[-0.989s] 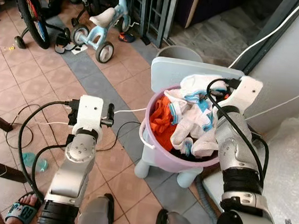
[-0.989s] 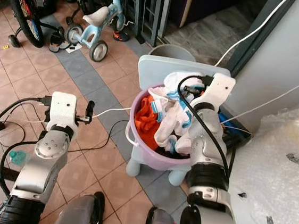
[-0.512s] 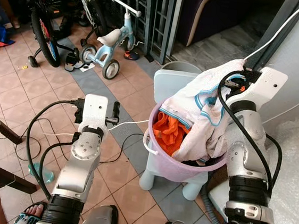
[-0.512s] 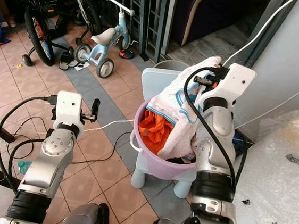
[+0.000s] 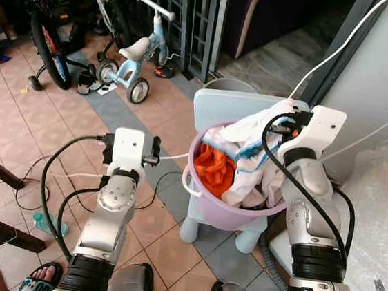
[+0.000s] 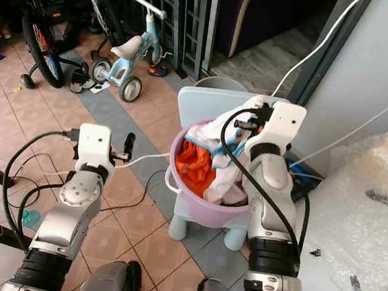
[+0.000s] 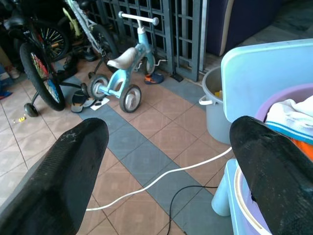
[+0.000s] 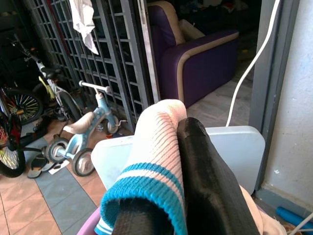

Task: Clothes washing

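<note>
Right wrist view: right gripper (image 8: 161,196) jaws clenched on white garment (image 5: 254,134); left gripper (image 7: 171,161) jaws released.

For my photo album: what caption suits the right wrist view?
Right gripper pinching a white, blue-banded garment above the pale blue chair.

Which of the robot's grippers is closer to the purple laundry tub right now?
The right gripper: it is over the purple tub, shut on a white garment. The left gripper, open, hangs off to the tub's left above the floor.
</note>
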